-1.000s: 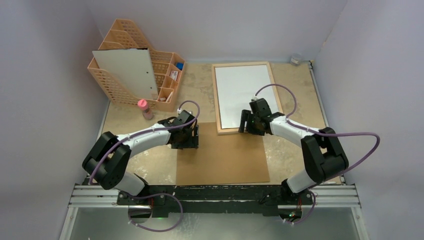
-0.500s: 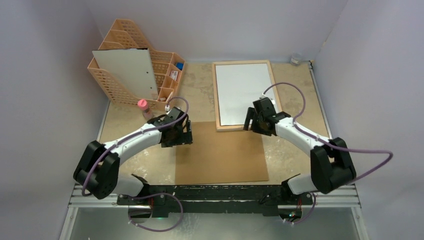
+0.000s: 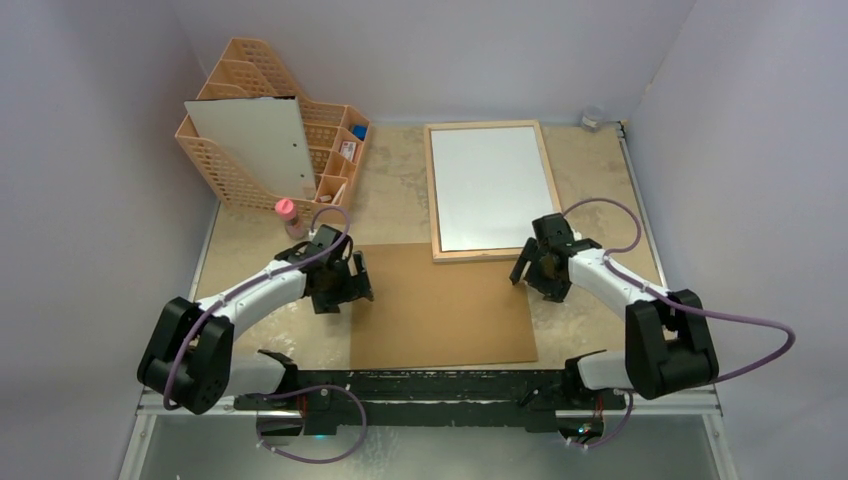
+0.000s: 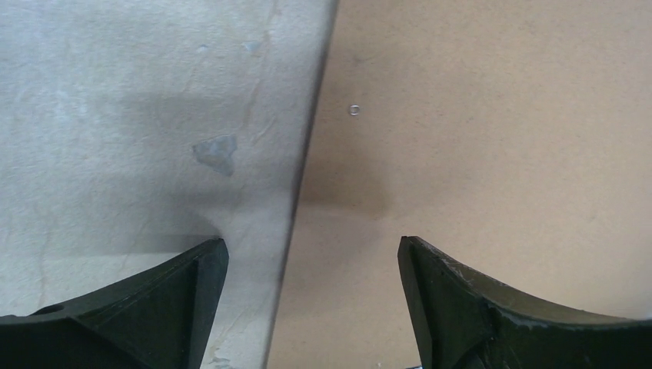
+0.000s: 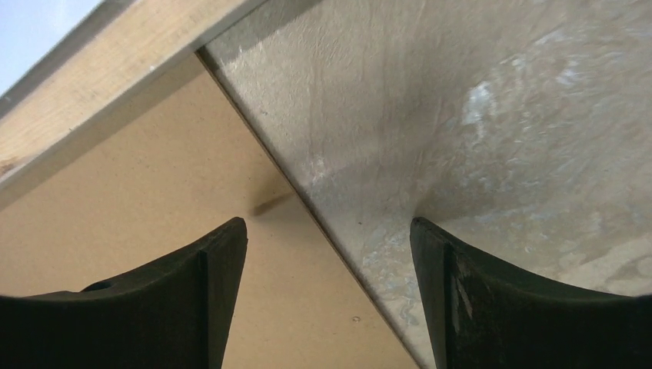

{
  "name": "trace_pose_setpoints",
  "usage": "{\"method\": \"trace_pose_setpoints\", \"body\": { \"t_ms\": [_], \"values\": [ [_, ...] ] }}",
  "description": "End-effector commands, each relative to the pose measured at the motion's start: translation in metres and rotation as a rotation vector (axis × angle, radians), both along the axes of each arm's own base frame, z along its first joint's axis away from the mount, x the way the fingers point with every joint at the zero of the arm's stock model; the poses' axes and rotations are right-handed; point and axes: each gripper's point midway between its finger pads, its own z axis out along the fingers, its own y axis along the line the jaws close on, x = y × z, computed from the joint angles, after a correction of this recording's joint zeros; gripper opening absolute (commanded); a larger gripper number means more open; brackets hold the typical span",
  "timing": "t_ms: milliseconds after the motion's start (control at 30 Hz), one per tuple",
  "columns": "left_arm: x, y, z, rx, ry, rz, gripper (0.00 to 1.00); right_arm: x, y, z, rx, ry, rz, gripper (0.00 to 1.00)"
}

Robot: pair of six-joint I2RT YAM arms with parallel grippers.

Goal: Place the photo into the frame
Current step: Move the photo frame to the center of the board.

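Wooden frame just beyond right claw

Mottled beige desk and its load.
A brown board lies flat at the near middle; a wood-edged frame lies just beyond, its near edge overlapping the board's far edge; a peach organiser and a pink-capped bottle stand beyond the board's far left corner.

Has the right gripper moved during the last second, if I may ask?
Yes: the right gripper drew back rightward from the frame's near edge to the brown sheet's right edge.
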Motion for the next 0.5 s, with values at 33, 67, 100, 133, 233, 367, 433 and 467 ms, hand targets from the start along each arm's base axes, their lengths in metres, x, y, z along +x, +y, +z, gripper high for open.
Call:
{"method": "trace_pose_setpoints", "body": {
  "t_ms": [33, 67, 100, 133, 233, 367, 433, 467],
  "values": [
    [-0.005, -0.021, 0.000, -0.140, 0.018, -0.049, 0.85, -0.016, 0.027, -0.021, 0.152, 0.064, 0.072, 0.79],
    [-0.006, -0.024, 0.000, -0.155, 0.025, -0.056, 0.84, -0.018, 0.031, -0.022, 0.178, 0.067, 0.091, 0.79],
    [-0.008, -0.026, -0.002, -0.169, 0.033, -0.065, 0.84, -0.020, 0.036, -0.023, 0.202, 0.074, 0.109, 0.79],
    [-0.010, -0.028, -0.003, -0.184, 0.038, -0.075, 0.83, -0.021, 0.038, -0.024, 0.216, 0.075, 0.123, 0.79],
    [-0.014, -0.039, -0.005, -0.246, 0.060, -0.109, 0.82, -0.026, 0.046, -0.025, 0.263, 0.078, 0.176, 0.79],
    [-0.012, -0.052, 0.006, -0.327, 0.036, -0.146, 0.73, -0.037, 0.064, -0.027, 0.369, 0.090, 0.276, 0.79],
    [-0.009, -0.055, 0.018, -0.341, 0.017, -0.168, 0.67, -0.042, 0.069, -0.028, 0.402, 0.093, 0.305, 0.78],
    [-0.007, -0.056, 0.025, -0.343, 0.005, -0.188, 0.67, -0.043, 0.072, -0.027, 0.418, 0.091, 0.317, 0.78]
  ]
}}
